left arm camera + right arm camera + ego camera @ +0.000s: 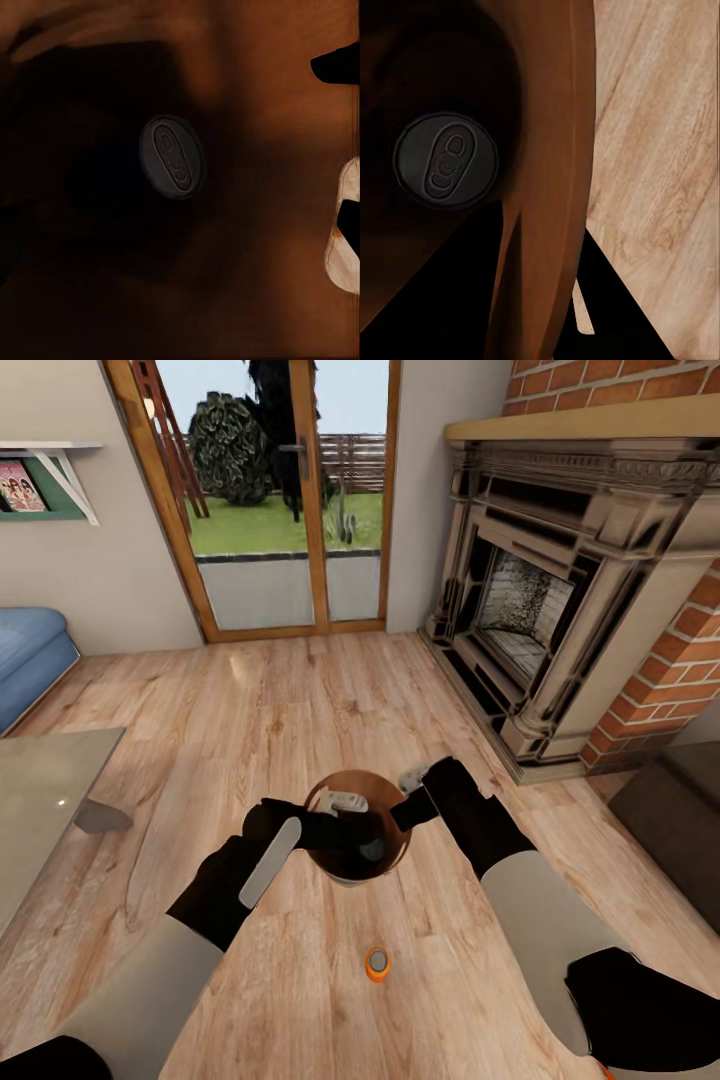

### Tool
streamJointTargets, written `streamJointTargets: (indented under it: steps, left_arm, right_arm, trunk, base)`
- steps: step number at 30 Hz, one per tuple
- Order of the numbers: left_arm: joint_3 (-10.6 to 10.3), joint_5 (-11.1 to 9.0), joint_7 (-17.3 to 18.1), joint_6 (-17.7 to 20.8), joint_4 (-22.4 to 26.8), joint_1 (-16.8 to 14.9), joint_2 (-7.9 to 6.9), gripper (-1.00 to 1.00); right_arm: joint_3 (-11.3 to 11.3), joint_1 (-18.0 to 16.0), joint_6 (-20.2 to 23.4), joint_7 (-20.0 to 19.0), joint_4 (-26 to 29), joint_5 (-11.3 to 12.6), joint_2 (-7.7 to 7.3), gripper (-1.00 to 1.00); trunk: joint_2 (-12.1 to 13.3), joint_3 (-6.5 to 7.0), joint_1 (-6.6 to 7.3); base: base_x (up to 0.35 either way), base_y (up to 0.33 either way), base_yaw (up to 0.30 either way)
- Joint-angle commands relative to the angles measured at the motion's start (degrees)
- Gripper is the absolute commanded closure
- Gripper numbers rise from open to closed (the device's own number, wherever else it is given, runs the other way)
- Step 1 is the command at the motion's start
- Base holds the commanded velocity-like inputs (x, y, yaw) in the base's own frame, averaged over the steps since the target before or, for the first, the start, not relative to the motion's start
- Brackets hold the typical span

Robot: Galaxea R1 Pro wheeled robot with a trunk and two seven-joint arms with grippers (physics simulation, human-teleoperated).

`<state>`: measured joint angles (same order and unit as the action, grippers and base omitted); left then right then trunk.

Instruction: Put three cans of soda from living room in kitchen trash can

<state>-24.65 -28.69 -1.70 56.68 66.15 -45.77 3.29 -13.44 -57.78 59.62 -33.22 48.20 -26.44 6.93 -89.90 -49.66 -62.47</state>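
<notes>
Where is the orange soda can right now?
In the head view, the orange soda can stands upright on the wood floor, just in front of the robot, nearer than the trash can held between both arms.

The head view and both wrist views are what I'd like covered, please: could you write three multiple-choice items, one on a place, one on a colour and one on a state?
1. Where does the orange can stand?
A. On the wood floor, nearer the robot than the trash can
B. On the glass table
C. On the fireplace mantel

2. What colour is the inside of the trash can?
A. White
B. Glossy copper-brown
C. Green

3. How does the can inside the bin stand?
A. Lying on its side
B. Crushed flat
C. Upright, grey top facing up

Answers: 1 A, as the head view shows it on the planks below the bin; 2 B, as both wrist views show brown walls; 3 C, as the right wrist view shows its round top and pull tab head-on.
</notes>
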Motion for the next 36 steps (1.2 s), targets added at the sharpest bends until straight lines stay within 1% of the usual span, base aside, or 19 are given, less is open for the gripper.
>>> streamJointTargets:
  steps: [1,6,8,11,17,19,21,23,24,25,26,28,29,30,31,33,34,35,36]
  left_arm:
    - [0.03,0.22,0.1,0.23,1.66,0.04,-0.15,-1.0]
    - [0.27,-0.28,0.34,1.53,11.54,0.42,-0.47,-1.0]
    - [0.48,-0.39,0.5,3.31,15.39,1.06,-0.64,-1.0]
    - [0.59,-0.45,0.62,3.32,17.64,2.03,-1.16,-1.0]
    - [1.05,-0.48,0.64,3.32,22.68,3.54,-3.02,-1.0]
    - [3.24,-0.49,0.6,3.32,23.94,4.34,-4.01,-1.0]
    - [6.31,-0.5,0.59,3.32,24.41,4.96,-4.56,-1.0]
    - [13.88,-0.59,0.75,3.32,24.91,6.82,-5.29,-1.0]
    - [15.58,-0.61,0.85,3.32,24.98,7.42,-5.5,-1.0]
    - [18.53,-0.63,1.15,3.32,25.06,8.71,-6.39,-1.0]
    - [19.79,-0.63,1.36,3.32,25.09,9.35,-7.07,-1.0]
    - [23.9,-0.64,2.78,3.32,25.09,11.61,-10.52,-1.0]
    - [24.83,-0.62,3.28,3.32,25.05,12.04,-11.3,-1.0]
    - [26.66,-0.51,4.22,3.32,24.92,12.85,-12.79,-1.0]
    - [27.56,-0.44,4.6,3.32,24.86,13.33,-13.46,-1.0]
    - [30.25,-0.26,5.62,1.31,24.73,16.35,-15.49,-1.0]
    - [30.66,-0.25,5.84,0.45,24.72,17.22,-15.81,-1.0]
    - [31.59,-0.13,6.6,-2.26,24.65,20.88,-16.57,-1.0]
    - [31.81,-0.02,6.85,-3.67,24.58,22.67,-16.75,-1.0]
  right_arm:
    - [0.08,-0.01,0.38,-0.27,1.63,1.83,-0.02,1.0]
    - [0.4,0.0,0.38,-0.27,1.57,1.83,-0.17,1.0]
    - [0.67,0.0,0.38,-0.27,1.56,1.83,-0.27,1.0]
    - [0.82,-0.01,0.38,-0.27,1.55,1.83,-0.46,1.0]
    - [0.94,-0.01,0.38,-0.29,1.55,1.87,-0.74,1.0]
    - [0.95,0.01,0.38,-0.32,1.55,1.89,-0.8,1.0]
    - [0.97,0.02,0.38,-0.33,1.55,1.9,-0.84,1.0]
    - [0.99,0.03,0.38,-0.35,1.55,1.91,-1.26,1.0]
    - [1.0,0.03,0.38,-0.35,1.55,1.91,-1.48,1.0]
    - [1.03,0.03,0.38,-0.35,1.55,1.93,-2.17,1.0]
    - [1.07,0.03,0.38,-0.4,1.55,1.94,-2.63,1.0]
    - [1.26,0.03,0.38,-0.63,1.59,2.03,-4.96,1.0]
    - [1.29,0.03,0.38,-0.67,1.61,2.04,-5.62,1.0]
    - [1.35,0.03,0.38,-0.73,1.74,2.06,-7.02,1.0]
    - [1.39,0.03,0.38,-0.78,1.84,2.09,-7.76,1.0]
    - [2.4,0.03,0.38,-0.91,2.11,2.17,-11.16,1.0]
    - [2.95,0.03,0.38,-0.95,2.17,2.19,-12.02,1.0]
    - [5.42,0.03,0.38,-1.13,2.32,2.16,-14.93,1.0]
    - [6.17,0.06,0.38,-1.23,2.33,2.23,-16.27,1.0]
  trunk:
    - [0.0,0.0,0.0]
    - [0.0,0.0,0.0]
    - [0.0,0.0,0.0]
    - [0.0,0.0,0.0]
    - [0.0,0.0,0.0]
    - [0.0,0.0,0.0]
    - [0.0,0.0,0.0]
    - [0.0,0.0,0.0]
    - [0.0,0.0,0.0]
    - [0.0,0.0,0.0]
    - [0.0,0.0,0.0]
    - [0.0,0.0,0.0]
    - [0.0,0.0,0.0]
    - [0.0,0.0,0.0]
    - [0.0,0.0,0.0]
    - [0.0,0.0,0.0]
    - [0.0,0.0,0.0]
    - [0.0,0.0,0.0]
    - [0.0,0.0,0.0]
  base:
    - [0.0,0.0,0.0]
    - [0.0,0.0,0.0]
    - [0.0,0.0,0.0]
    - [0.0,0.0,0.0]
    - [0.0,0.0,0.0]
    - [0.0,0.0,0.0]
    - [0.0,0.0,0.0]
    - [0.0,0.0,0.0]
    - [0.0,0.0,0.0]
    - [0.0,0.0,0.0]
    - [0.0,0.0,0.0]
    - [0.0,0.0,0.0]
    - [0.0,0.0,0.0]
    - [0.0,0.0,0.0]
    - [0.0,0.0,0.0]
    - [0.0,0.0,0.0]
    - [0.0,0.0,0.0]
    - [0.0,0.0,0.0]
    - [0.0,0.0,0.0]
